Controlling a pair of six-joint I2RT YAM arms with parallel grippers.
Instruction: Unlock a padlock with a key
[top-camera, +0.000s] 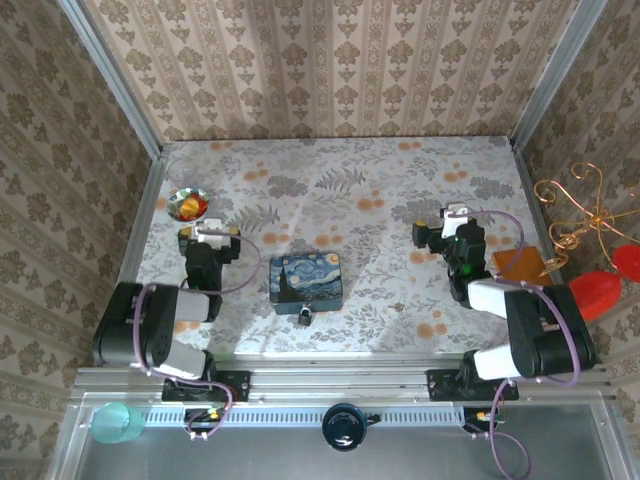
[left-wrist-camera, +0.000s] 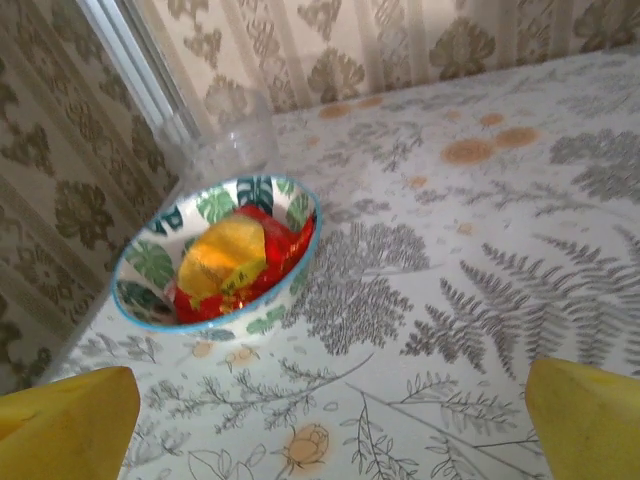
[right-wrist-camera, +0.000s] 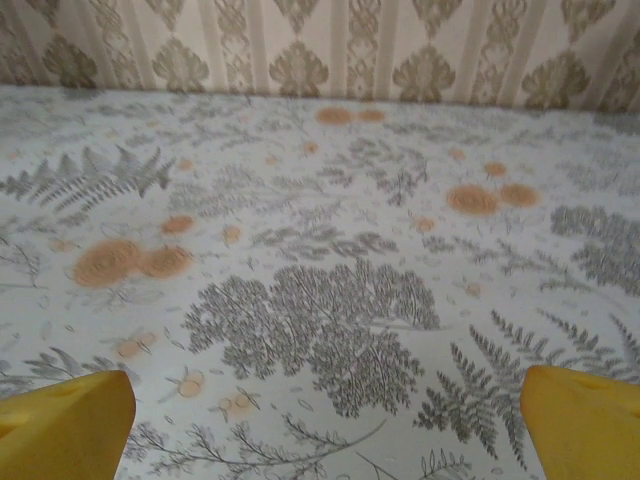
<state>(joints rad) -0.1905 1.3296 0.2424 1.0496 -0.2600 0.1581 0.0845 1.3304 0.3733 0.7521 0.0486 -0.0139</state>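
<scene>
The padlock (top-camera: 304, 313) sits close to the near edge of the counter (top-camera: 400, 180), about midway along it. It is just beside the near side of the blue painted tin (top-camera: 307, 277), and whether the two touch is too small to tell. Its pale shackle seems to point at the tin.

The left claw (top-camera: 210, 230) hangs to the left of the tin with its yellow fingertips (left-wrist-camera: 60, 425) spread wide and nothing between them. It faces a leaf-patterned bowl (left-wrist-camera: 215, 260) by the counter's left edge, which holds something red and yellow. I cannot tell whether the key is among those contents.

The right claw (top-camera: 455, 217) is toward the right edge, well apart from the padlock. It is spread just as wide and is empty, with its fingertips (right-wrist-camera: 585, 425) framing bare patterned counter.

This looks like a ready stance. Both claws are held open and off to the sides, so the lock in the middle stays reachable from either side. Probably one claw will steady the tiny body while the other brings the key. No step of the unlocking is yet done.
</scene>
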